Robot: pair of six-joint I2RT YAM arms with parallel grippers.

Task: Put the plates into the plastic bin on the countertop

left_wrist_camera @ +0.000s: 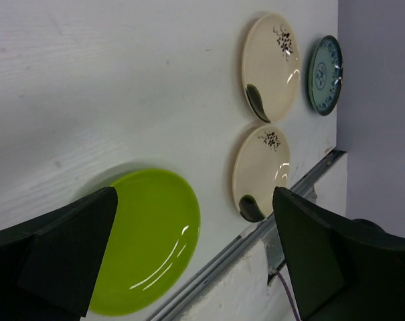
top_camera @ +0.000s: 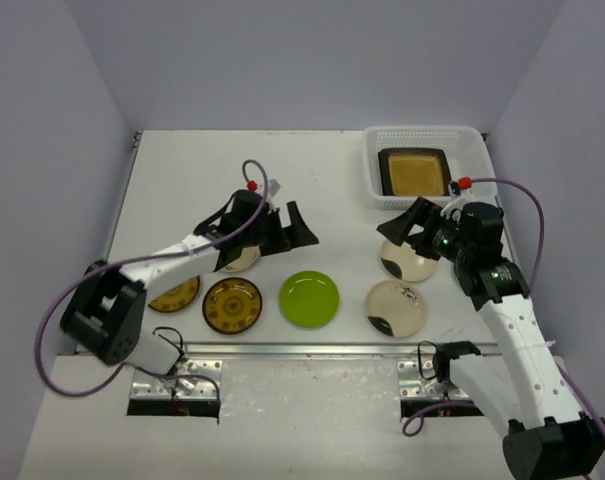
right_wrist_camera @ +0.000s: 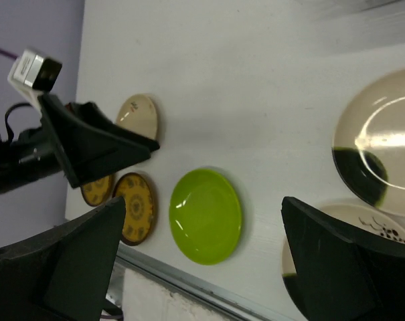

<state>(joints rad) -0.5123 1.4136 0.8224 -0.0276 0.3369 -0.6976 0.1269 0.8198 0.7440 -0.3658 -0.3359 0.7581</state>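
Note:
The plastic bin (top_camera: 373,160) stands at the back right with an amber square plate (top_camera: 416,172) inside. The lime green plate (top_camera: 310,298) lies near the front rail; it also shows in the left wrist view (left_wrist_camera: 148,241) and the right wrist view (right_wrist_camera: 206,215). Two brown-gold plates (top_camera: 232,304) (top_camera: 175,293) lie to its left. Two cream blotched plates (top_camera: 396,308) (top_camera: 407,262) lie to its right. A blue-white plate (left_wrist_camera: 325,75) lies beyond them. My left gripper (top_camera: 287,232) (left_wrist_camera: 194,200) is open and empty above the countertop. My right gripper (top_camera: 414,228) (right_wrist_camera: 203,200) is open and empty over the far cream plate. The teal plate is in the left wrist view.
Another cream plate (top_camera: 240,260) lies partly under the left arm. The metal rail (top_camera: 312,350) runs along the countertop's front edge. Grey walls close in the left, back and right sides. The blue-white plate is hidden under the right arm in the top view.

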